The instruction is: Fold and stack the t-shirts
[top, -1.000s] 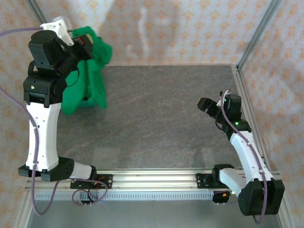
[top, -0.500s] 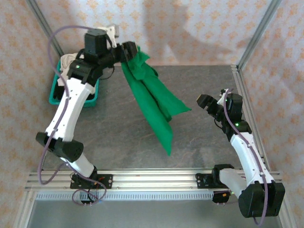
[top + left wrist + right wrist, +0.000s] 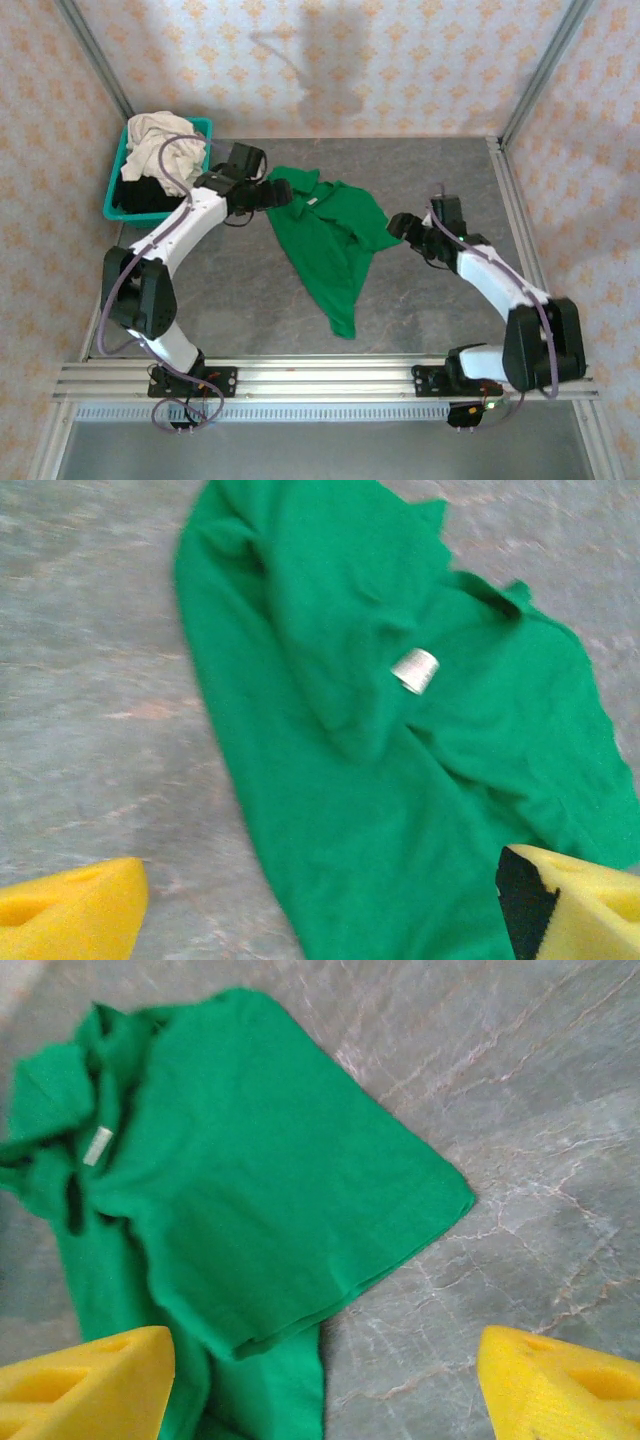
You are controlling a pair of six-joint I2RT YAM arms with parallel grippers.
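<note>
The bright green t-shirt (image 3: 330, 235) lies crumpled and partly doubled over on the table's middle, its white neck label (image 3: 415, 670) facing up. My left gripper (image 3: 274, 193) is at the shirt's upper left corner, open, and its yellow fingers (image 3: 70, 912) stand wide apart over the green cloth (image 3: 380, 810). At the shirt's right edge my right gripper (image 3: 402, 226) is open too, with a folded corner of the shirt (image 3: 250, 1200) and bare table between its fingers (image 3: 565, 1380). A cream-white shirt (image 3: 160, 140) and a black one (image 3: 138, 195) are heaped in the basket.
The teal plastic basket (image 3: 113, 197) stands at the back left corner. Metal frame posts (image 3: 520, 100) and patterned walls close in the table on three sides. Bare grey tabletop (image 3: 440, 320) lies to the front and right of the green shirt.
The left arm swung the hanging green shirt from over the basket to the table's middle and let it go; it now lies flat. The right gripper moved left up to its edge.
</note>
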